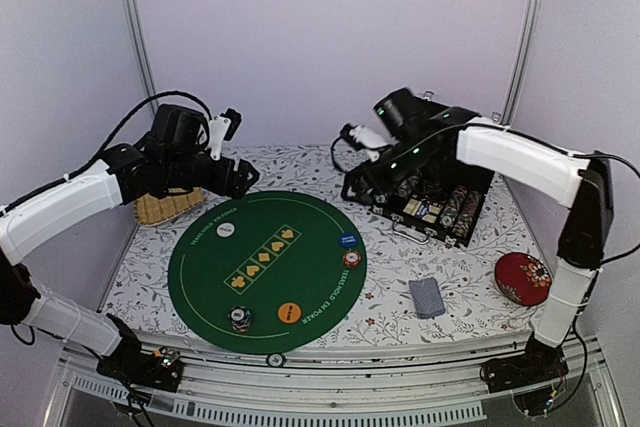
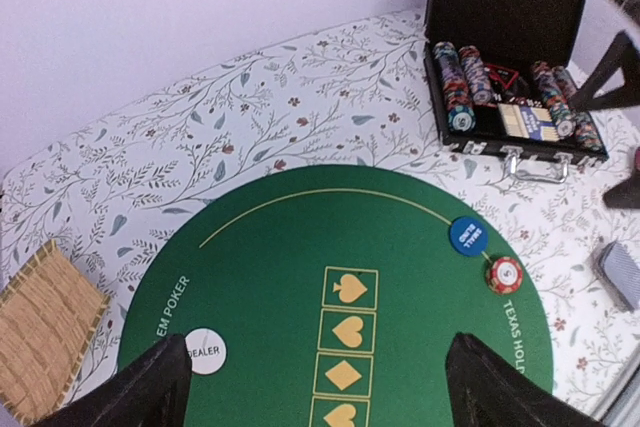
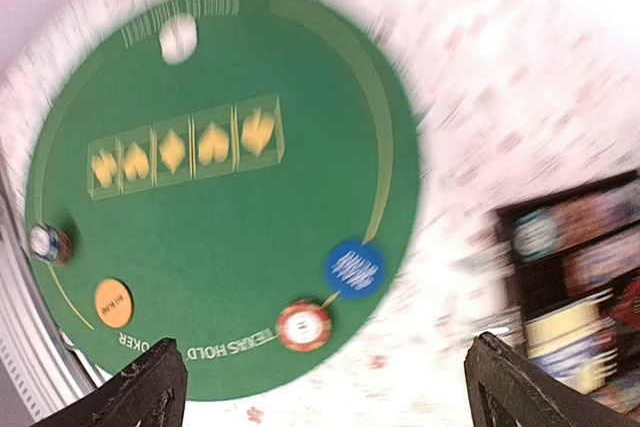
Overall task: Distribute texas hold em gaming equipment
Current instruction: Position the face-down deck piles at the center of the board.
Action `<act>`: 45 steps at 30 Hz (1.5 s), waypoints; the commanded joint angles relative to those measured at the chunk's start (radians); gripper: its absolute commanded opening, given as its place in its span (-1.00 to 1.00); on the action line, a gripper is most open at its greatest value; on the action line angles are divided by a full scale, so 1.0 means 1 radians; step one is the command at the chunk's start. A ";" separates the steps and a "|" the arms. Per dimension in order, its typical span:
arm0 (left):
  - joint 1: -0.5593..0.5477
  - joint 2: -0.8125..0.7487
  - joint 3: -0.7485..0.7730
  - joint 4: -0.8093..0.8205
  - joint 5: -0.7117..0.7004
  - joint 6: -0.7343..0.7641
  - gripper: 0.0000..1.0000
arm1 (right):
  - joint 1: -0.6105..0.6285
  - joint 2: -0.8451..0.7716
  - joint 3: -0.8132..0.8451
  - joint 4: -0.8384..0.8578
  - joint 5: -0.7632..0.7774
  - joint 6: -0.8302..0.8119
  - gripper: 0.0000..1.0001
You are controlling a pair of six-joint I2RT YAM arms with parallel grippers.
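A round green poker mat [image 1: 300, 277] lies mid-table. On it sit a white dealer button [image 1: 226, 230], a blue small blind button [image 1: 348, 241], a red striped chip [image 1: 351, 258], an orange button [image 1: 289, 312] and a dark striped chip stack [image 1: 240, 318]. A deck of cards [image 1: 427, 297] lies face down on the cloth to the right. My left gripper [image 2: 320, 387] hovers open over the mat's far-left edge, with the dealer button [image 2: 206, 351] beside its left finger. My right gripper [image 3: 320, 387] hangs open and empty above the mat's right edge, near the red chip [image 3: 304, 325] and blue button [image 3: 354, 269].
An open black case [image 1: 430, 202] with rows of chips stands at the back right. A red round cushion [image 1: 522, 278] lies at the right edge. A tan bamboo mat [image 1: 165, 207] sits at the back left under the left arm. The right wrist view is motion-blurred.
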State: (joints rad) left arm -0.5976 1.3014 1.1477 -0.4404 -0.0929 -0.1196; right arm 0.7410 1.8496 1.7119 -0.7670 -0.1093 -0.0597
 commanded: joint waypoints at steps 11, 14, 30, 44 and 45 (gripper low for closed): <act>0.131 0.050 -0.050 0.296 0.034 -0.033 0.86 | -0.354 -0.294 -0.154 0.113 -0.223 -0.151 0.98; 0.164 0.057 -0.081 0.310 0.046 -0.058 0.86 | -0.405 -0.304 -0.153 0.129 -0.278 -0.153 0.98; 0.228 0.041 -0.140 0.335 -0.025 -0.028 0.87 | -0.414 -0.290 -0.218 0.247 -0.336 -0.157 0.98; 0.252 0.059 -0.134 0.327 -0.010 -0.034 0.87 | -0.416 -0.386 -0.286 0.316 -0.148 -0.165 0.98; 0.252 0.059 -0.133 0.327 -0.007 -0.034 0.87 | -0.416 -0.390 -0.289 0.320 -0.144 -0.164 0.98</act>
State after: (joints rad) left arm -0.3634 1.3491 1.0225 -0.1318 -0.1028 -0.1604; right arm 0.3267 1.5021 1.4433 -0.5030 -0.3149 -0.2245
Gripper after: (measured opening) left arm 0.936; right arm 0.991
